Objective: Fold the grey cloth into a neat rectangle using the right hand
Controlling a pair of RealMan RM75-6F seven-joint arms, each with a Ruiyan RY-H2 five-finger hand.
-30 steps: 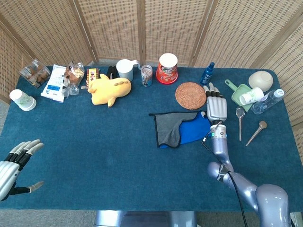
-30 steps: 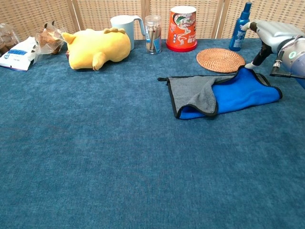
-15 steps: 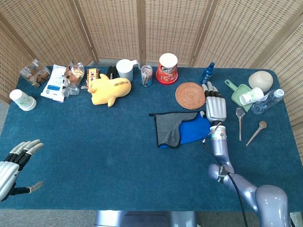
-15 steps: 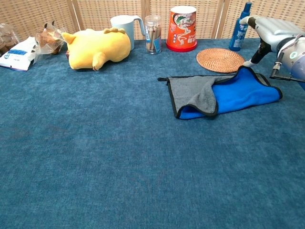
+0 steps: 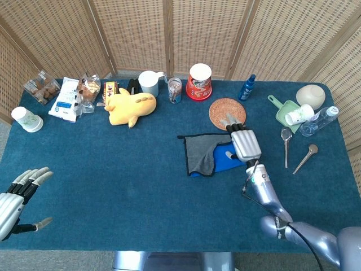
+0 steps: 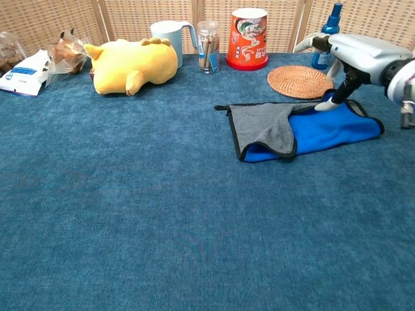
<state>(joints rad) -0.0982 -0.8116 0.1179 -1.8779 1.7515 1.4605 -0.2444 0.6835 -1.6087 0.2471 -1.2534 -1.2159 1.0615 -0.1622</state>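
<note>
lab setup | wicker screens (image 5: 169, 34) | blue-carpeted table (image 5: 113, 186)

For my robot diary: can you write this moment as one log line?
step: folding | right hand: open, fingertip above cloth far edge | cloth: partly folded, grey flap over blue | left hand: open, idle

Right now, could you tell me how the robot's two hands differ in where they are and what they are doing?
The right hand hovers over the cloth near the woven coaster, the thumb above the blue side; the left hand sits at the table's near left corner, far from the cloth. The right shows its back; the left lies sideways, fingers spread. Both hold nothing.
</note>
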